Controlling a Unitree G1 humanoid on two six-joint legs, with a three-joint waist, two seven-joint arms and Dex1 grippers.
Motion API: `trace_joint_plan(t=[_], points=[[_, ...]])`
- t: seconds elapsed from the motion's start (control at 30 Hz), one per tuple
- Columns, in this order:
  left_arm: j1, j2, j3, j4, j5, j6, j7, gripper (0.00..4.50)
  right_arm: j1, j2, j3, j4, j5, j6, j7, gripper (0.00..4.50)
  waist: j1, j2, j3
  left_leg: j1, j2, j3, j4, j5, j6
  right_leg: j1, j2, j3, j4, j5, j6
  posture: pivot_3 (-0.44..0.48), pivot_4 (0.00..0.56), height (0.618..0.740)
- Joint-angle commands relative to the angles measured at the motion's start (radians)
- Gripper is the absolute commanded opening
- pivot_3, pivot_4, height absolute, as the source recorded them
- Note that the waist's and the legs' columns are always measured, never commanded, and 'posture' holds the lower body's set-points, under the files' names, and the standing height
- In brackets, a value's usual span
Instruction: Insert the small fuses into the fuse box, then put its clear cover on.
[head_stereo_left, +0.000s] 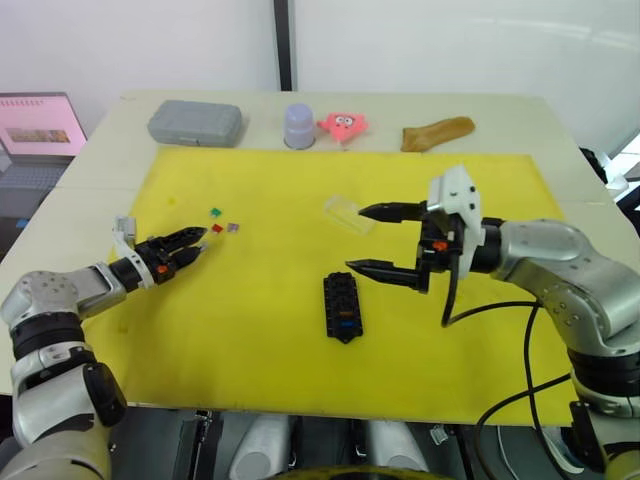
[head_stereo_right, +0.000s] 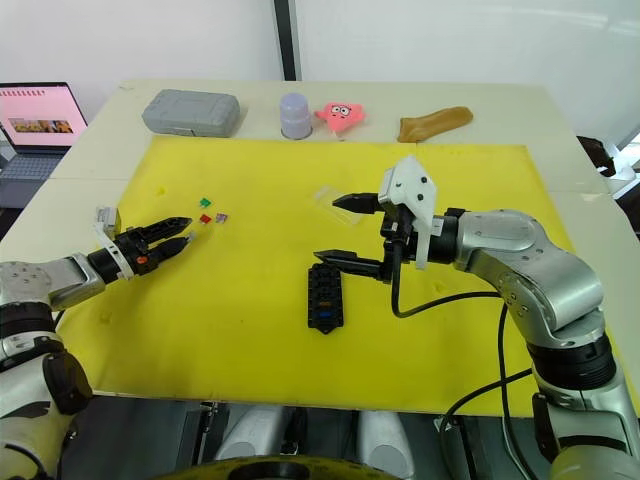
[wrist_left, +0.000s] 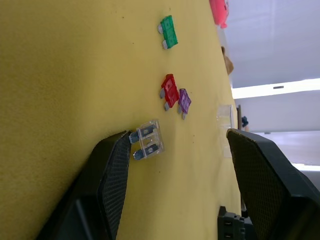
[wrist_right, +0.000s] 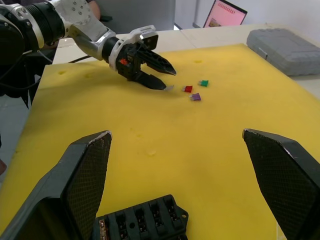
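My left gripper sits low over the yellow foam mat, its two black fingers parted with nothing gripped. In my left wrist view a tiny clear-grey blade fuse lies flat on the mat between them, touching or nearly touching one finger. Just beyond lie a red fuse and a purple fuse side by side, and a green fuse a little further off.

These fuses should be almost weightless, hard and slick, so I expect one to skate or flip if I close off-centre. I judge the plastic body the place to pinch, across its flat faces, leaving the two metal blades free. The grey fuse lies with its blades pointing back towards my own finger, its long axis running roughly across the gap.

My right gripper hangs wide open and empty just above the far end of the black rectangular slotted fuse box. The box lies flat near the mat's middle, slots up, long axis running away from me; a couple of slots seem to hold coloured fuses. The transparent rectangular plastic cover lies just beyond my right gripper, skewed on the mat. It looks light, stiff and slippery; I would take it by its long sides.
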Motion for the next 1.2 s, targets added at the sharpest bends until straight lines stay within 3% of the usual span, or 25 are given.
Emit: trace_joint_plan(t=[0.03, 0.17, 0.27, 0.4, 0.7, 0.87, 1.03, 1.2], points=[[0.002, -0.018, -0.029, -0.002, 0.019, 0.003, 0.013, 3.22, -0.001, -0.006, -0.022, -0.031, 0.003, -0.017, 0.000, 4.50, 0.000, 0.000, 0.000, 0.000, 0.000, 0.000, 0.000, 0.000, 0.000, 0.000, 0.000, 0.000, 0.000, 0.000, 0.000, 0.000, 0.150, 0.740], [-0.003, -0.026, -0.040, -0.004, 0.034, -0.017, 0.020, 3.22, -0.002, -0.006, -0.023, -0.034, 0.005, -0.015, -0.002, 4.50, 0.000, 0.000, 0.000, 0.000, 0.000, 0.000, 0.000, 0.000, 0.000, 0.000, 0.000, 0.000, 0.000, 0.000, 0.000, 0.000, 0.150, 0.740], [0.022, -0.048, -0.073, -0.041, 0.092, -0.097, 0.063, 2.27, -0.001, -0.002, -0.023, -0.027, 0.007, -0.009, -0.009, 4.50, 0.002, 0.000, 0.000, 0.000, 0.000, 0.000, 0.000, 0.000, 0.000, 0.000, 0.000, 0.000, 0.000, 0.000, 0.000, 0.000, 0.150, 0.740], [0.047, -0.035, -0.045, -0.085, 0.070, -0.079, 0.057, 0.15, 0.012, -0.010, -0.026, -0.036, 0.008, -0.007, -0.009, 4.50, -0.001, 0.000, 0.000, 0.000, 0.000, 0.000, 0.000, 0.000, 0.000, 0.000, 0.000, 0.000, 0.000, 0.000, 0.000, 0.000, 0.150, 0.740], [0.063, 0.019, 0.001, -0.142, 0.029, -0.049, 0.052, 0.06, 0.057, -0.031, -0.062, -0.044, 0.023, -0.005, -0.011, 4.50, -0.014, 0.000, 0.000, 0.000, 0.000, 0.000, -0.001, 0.000, -0.001, -0.001, 0.000, 0.000, 0.000, 0.000, 0.000, 0.000, 0.150, 0.740], [0.044, 0.046, 0.157, -0.304, -0.131, 0.101, 0.082, 0.06, 0.051, -0.017, -0.125, -0.050, 0.117, 0.049, -0.044, 4.50, -0.030, -0.002, 0.001, -0.002, 0.001, 0.000, -0.001, 0.000, -0.001, -0.003, 0.001, 0.000, 0.000, 0.000, 0.000, 0.000, 0.150, 0.740], [-0.025, -0.017, 0.249, -0.490, -0.282, 0.238, 0.177, 0.06, 0.008, 0.016, -0.170, -0.027, 0.220, 0.116, -0.110, 4.50, -0.027, -0.003, 0.001, -0.002, 0.001, 0.000, -0.001, 0.000, -0.001, -0.002, 0.001, 0.000, 0.000, 0.000, 0.000, 0.000, 0.150, 0.740], [-0.151, -0.155, 0.267, -0.595, -0.422, 0.291, 0.305, 0.06, -0.103, 0.090, -0.199, 0.044, 0.334, 0.199, -0.235, 4.50, -0.026, -0.004, 0.001, -0.002, 0.001, 0.000, 0.000, 0.000, -0.001, -0.002, 0.000, 0.000, 0.000, 0.000, 0.000, 0.000, 0.150, 0.740]])
